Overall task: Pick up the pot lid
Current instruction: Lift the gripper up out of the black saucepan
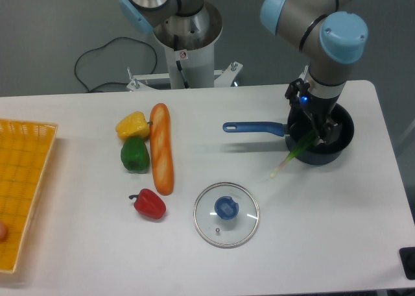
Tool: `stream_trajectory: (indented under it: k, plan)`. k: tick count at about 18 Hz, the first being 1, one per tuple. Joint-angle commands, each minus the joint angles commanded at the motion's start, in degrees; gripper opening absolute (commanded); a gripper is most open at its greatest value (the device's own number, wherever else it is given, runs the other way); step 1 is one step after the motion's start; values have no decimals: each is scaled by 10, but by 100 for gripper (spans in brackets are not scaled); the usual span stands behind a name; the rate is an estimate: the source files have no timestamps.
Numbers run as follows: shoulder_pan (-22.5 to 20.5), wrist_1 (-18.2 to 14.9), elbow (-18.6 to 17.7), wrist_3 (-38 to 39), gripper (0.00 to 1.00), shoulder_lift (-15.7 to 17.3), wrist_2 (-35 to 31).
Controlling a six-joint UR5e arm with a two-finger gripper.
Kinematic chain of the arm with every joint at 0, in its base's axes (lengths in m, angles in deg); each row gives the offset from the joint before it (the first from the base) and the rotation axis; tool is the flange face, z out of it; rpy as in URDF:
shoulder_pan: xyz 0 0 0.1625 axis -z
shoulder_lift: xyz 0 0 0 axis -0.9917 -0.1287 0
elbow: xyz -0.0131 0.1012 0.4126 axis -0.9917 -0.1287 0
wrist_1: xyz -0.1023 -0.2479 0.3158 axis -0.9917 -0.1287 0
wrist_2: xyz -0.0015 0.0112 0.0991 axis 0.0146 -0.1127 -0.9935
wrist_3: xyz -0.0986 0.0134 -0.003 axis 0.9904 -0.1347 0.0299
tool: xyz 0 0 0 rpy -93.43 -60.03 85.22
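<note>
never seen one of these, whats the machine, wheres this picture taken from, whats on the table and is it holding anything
The machine is two robot arms, one reaching in from the top right. A fixed camera looks down on the table. The fingers are spread above a black pot with a blue handle, and seem to hold nothing. The glass lid with its blue knob lies apart from them. Left of it are a long bread loaf and yellow, green and red pepper shapes.

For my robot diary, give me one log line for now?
pot lid: on table | tool: at black pot, grip unclear | lid pickup: not yet
</note>
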Motion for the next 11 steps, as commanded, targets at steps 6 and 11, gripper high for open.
stream_trajectory:
  k: [6, 11]
  plan:
    - [26, -1, 4, 64, 100, 5, -2]
    - [56, -6, 24, 148, 100, 6, 4]
